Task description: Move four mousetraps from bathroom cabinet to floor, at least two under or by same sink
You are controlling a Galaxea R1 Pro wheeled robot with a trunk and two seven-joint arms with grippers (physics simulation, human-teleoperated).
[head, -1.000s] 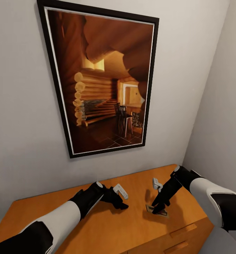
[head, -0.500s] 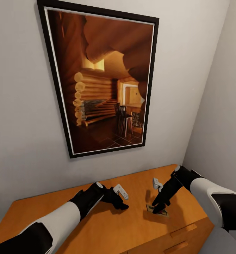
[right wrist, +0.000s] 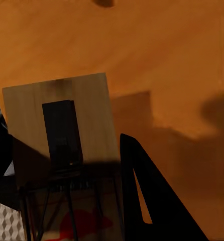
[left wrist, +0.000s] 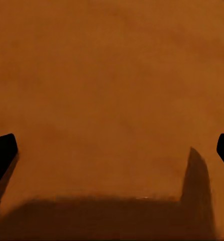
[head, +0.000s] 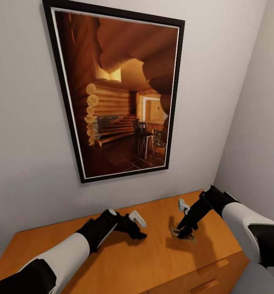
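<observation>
The small flat tan-brown wooden mousetrap is held just above the orange-brown wooden cabinet top by the nearer right gripper, whose black fingers straddle it, while the left gripper hovers spread and empty.

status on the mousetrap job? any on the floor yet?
None placed that these views show. In hand: right gripper holds one mousetrap just above the cabinet top, fingers either side. Left gripper is open over bare wood. Left: carry traps to the bathroom floor, two by a sink.
</observation>
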